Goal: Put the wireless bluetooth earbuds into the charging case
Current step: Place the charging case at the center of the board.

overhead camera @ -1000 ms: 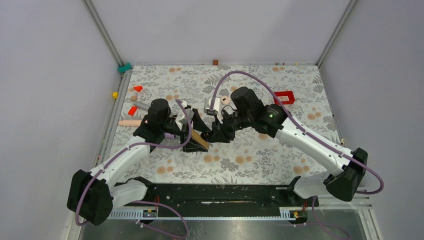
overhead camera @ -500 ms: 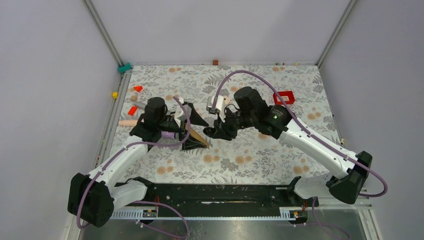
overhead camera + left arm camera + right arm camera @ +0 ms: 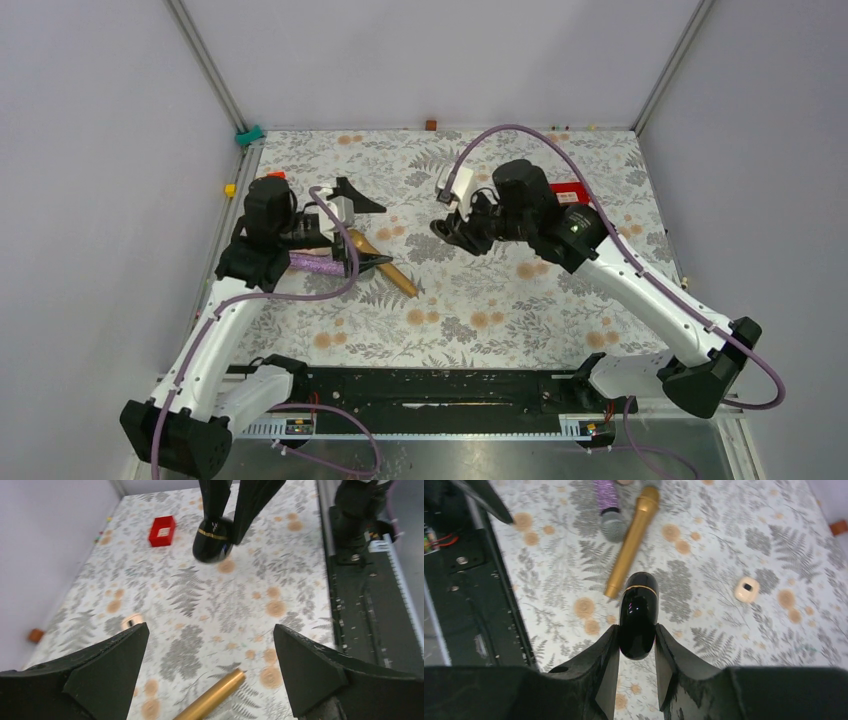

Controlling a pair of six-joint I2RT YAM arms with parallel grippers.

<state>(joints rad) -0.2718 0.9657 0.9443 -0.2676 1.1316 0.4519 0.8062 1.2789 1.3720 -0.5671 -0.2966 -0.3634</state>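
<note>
Both sides of the case [image 3: 638,607] are pinched in my right pincer [image 3: 635,630], its long axis pointing straight out past the tips above the desk [image 3: 724,540]; my left pincer [image 3: 210,629] gapes empty, facing it from well apart, and I see no earbuds.
</note>
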